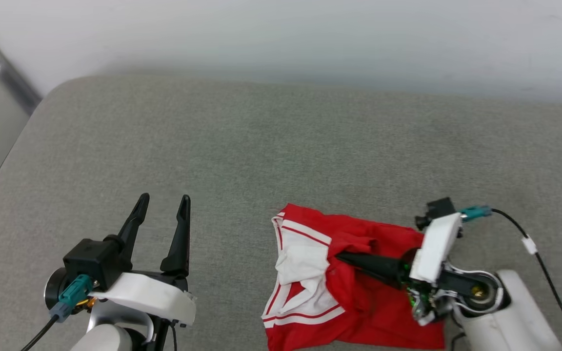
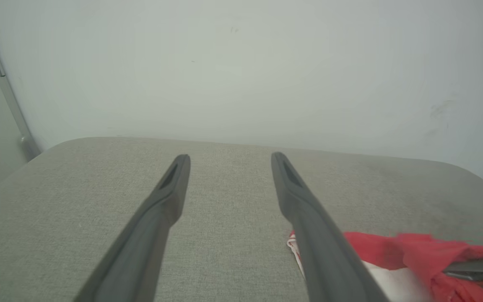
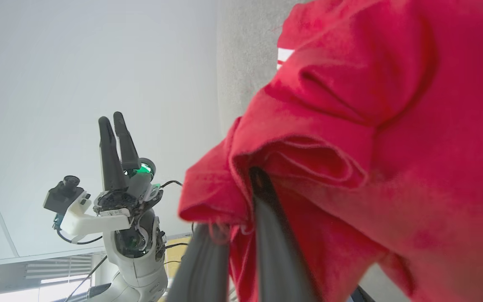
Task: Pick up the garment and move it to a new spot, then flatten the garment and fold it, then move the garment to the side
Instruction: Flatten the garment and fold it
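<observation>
The garment (image 1: 373, 312) lay partly folded at the near right of the surface (image 1: 261, 146). It rested directly on the grey cover, not inside any container.

The right end effector (image 1: 340, 256) was closed, its two fingers pinching a raised fold of red cloth near the garment's middle. The right wrist view showed that fold gathered around the fingers.

The left end effector (image 1: 164, 199) stood fully open and held nothing. It hovered over bare surface, well apart from the garment.

Step in hand, as judged: the release of the held fold.

- The release called for the fingers to open and come clear of the cloth, so that nothing dragged.
- A single pinch on a thin fold could slip, so quick swings were to be avoided.
- The open centre of the surface looked the best target, since both end effectors could reach it for flattening.
</observation>
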### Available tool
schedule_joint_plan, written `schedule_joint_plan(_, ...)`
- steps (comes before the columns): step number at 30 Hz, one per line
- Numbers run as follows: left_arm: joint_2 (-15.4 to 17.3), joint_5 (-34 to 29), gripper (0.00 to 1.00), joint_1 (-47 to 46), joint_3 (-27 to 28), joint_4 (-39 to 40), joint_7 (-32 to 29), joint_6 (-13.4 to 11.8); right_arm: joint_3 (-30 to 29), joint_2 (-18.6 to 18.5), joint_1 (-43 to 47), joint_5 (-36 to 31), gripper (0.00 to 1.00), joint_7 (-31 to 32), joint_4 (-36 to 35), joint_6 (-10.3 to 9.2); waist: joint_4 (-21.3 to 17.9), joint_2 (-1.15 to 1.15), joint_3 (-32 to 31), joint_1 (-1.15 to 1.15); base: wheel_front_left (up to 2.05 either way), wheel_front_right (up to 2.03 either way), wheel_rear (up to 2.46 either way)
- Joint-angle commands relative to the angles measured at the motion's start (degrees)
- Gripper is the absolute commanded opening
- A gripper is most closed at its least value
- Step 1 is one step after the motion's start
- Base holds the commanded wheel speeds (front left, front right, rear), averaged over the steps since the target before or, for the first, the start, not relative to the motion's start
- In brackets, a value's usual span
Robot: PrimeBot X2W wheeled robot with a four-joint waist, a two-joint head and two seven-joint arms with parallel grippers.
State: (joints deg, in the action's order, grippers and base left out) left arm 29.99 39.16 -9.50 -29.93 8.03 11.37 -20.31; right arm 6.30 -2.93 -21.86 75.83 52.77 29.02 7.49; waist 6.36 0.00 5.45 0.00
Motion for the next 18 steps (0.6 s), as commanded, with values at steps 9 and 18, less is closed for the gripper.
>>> schedule_joint_plan(9,-1.26,0.75,1.00,-1.39,0.22,-2.45,1.47,1.34,12.04,0.08,-5.51,0.29,1.00,-11.15,5.12,0.00,2.87,0.00,1.89,0.00,0.00,0.00,0.00)
schedule_joint_plan(18,-1.51,0.92,1.00,-1.29,0.68,-3.81,2.09,1.86,20.42,-2.90,-9.42,-9.08,1.00,-17.47,2.56,0.00,1.71,0.00,1.76,0.00,0.00,0.00,0.00)
